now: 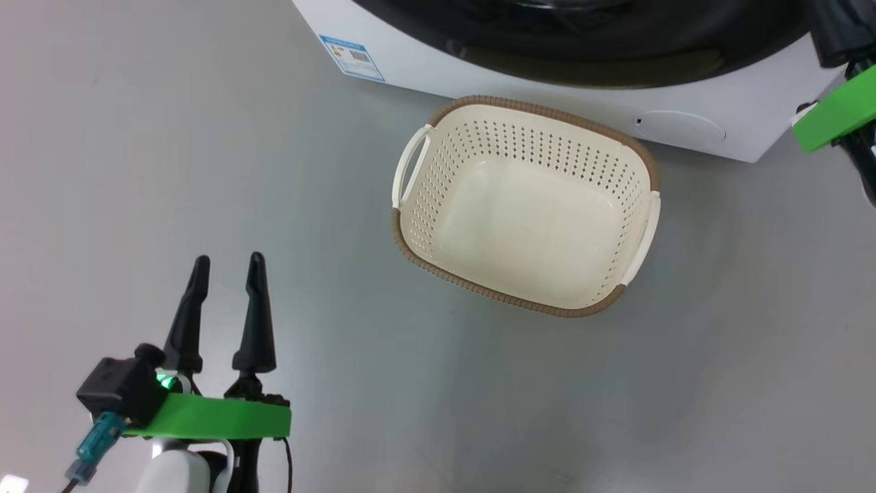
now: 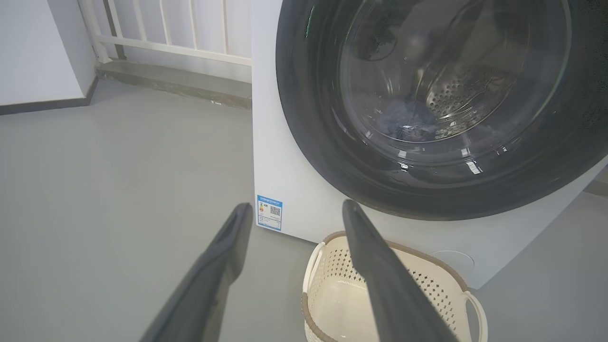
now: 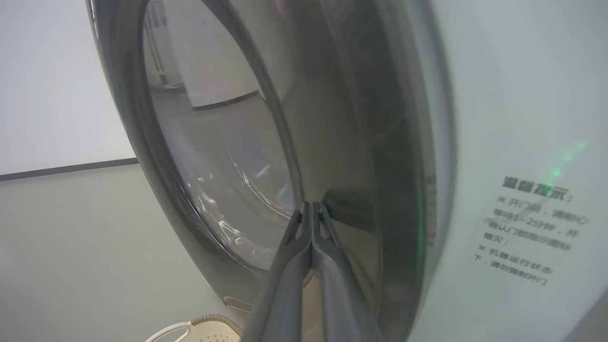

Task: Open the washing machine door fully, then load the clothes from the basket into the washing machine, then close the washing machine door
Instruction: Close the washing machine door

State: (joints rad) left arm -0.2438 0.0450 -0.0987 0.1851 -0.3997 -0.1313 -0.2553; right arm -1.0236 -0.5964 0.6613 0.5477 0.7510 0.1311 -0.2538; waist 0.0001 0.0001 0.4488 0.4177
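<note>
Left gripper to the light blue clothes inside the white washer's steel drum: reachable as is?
Probably not. The round black-rimmed glass door looks shut in front of the clothes; the open left gripper hangs outside it.

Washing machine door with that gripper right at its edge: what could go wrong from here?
1. The shut right gripper sits at the glossy, curved rim of the washing machine door, so it may slip off if it pushes there.
2. I cannot tell whether the door has latched; it might be left slightly ajar.
3. The basket stands on the floor close in front of the door, so a lowering arm could bump it.
</note>
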